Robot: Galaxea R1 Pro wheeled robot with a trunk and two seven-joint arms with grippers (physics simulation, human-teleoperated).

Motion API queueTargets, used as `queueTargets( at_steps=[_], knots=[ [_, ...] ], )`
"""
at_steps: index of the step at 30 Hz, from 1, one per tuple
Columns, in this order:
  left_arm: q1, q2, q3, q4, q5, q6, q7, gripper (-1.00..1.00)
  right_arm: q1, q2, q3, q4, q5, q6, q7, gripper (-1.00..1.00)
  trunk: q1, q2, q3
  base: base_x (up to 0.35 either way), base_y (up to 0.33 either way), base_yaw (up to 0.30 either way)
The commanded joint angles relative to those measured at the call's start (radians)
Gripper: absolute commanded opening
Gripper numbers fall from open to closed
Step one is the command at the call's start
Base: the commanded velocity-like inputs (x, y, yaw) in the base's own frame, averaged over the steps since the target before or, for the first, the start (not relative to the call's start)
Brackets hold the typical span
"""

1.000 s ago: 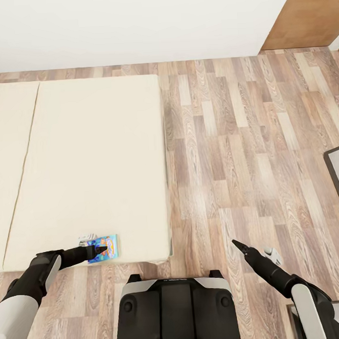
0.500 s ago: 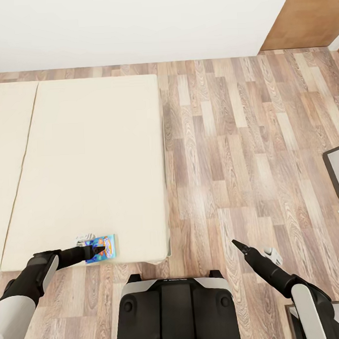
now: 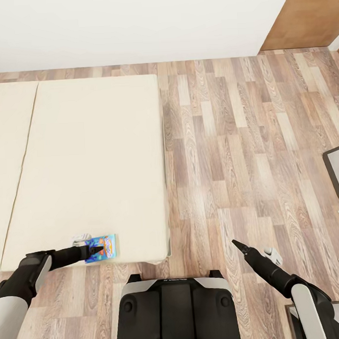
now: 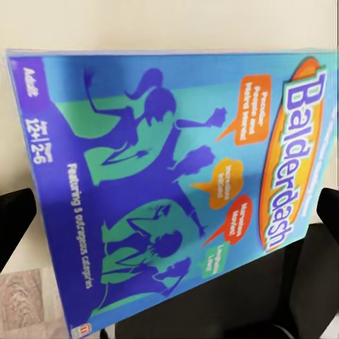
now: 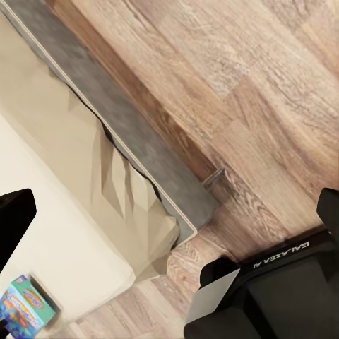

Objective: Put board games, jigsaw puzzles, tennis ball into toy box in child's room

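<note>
Wood-plank floor (image 3: 238, 151) stretches wide under even light — a cream bed (image 3: 89, 163) sits near the plain white wall (image 3: 132, 22), brown wooden panel (image 3: 305, 15) in the corner.

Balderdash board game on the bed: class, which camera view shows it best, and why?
The left wrist view: the Balderdash board game spans most of the picture, its title legible. In the head view it is small at the bed's near edge, under the left gripper. The right wrist view catches much of it, small, at the lower left.
</note>
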Motion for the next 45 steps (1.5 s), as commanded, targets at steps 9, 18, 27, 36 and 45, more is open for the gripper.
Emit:
queueTargets(
  at_steps=[9,18,27,36,45],
  knots=[
    [0.0,-0.077,0.001,0.0,0.015,0.019,-0.024,1.0,-0.001,0.001,-0.003,-0.001,0.001,0.007,0.004,1.0,0.001,-0.001,-0.001,0.0,0.0,0.0],
    [0.0,-0.076,0.001,0.0,0.015,0.016,-0.027,1.0,-0.001,0.001,-0.003,-0.001,0.001,0.007,0.004,1.0,0.001,-0.001,-0.001,0.0,0.0,0.0],
    [0.0,-0.058,0.002,-0.001,0.016,0.015,-0.027,1.0,-0.001,0.001,-0.003,-0.001,0.001,0.007,0.004,1.0,0.001,-0.001,-0.001,0.0,0.0,0.0],
    [0.0,-0.046,0.001,0.0,0.016,0.013,-0.027,1.0,-0.001,0.001,-0.003,-0.001,0.001,0.007,0.004,1.0,0.001,-0.001,-0.001,0.0,0.0,0.0],
    [0.0,-0.018,0.002,0.0,0.016,0.012,-0.028,1.0,-0.001,0.001,-0.003,-0.001,0.001,0.007,0.004,1.0,0.001,-0.001,-0.001,0.0,0.0,0.0]
  ],
)
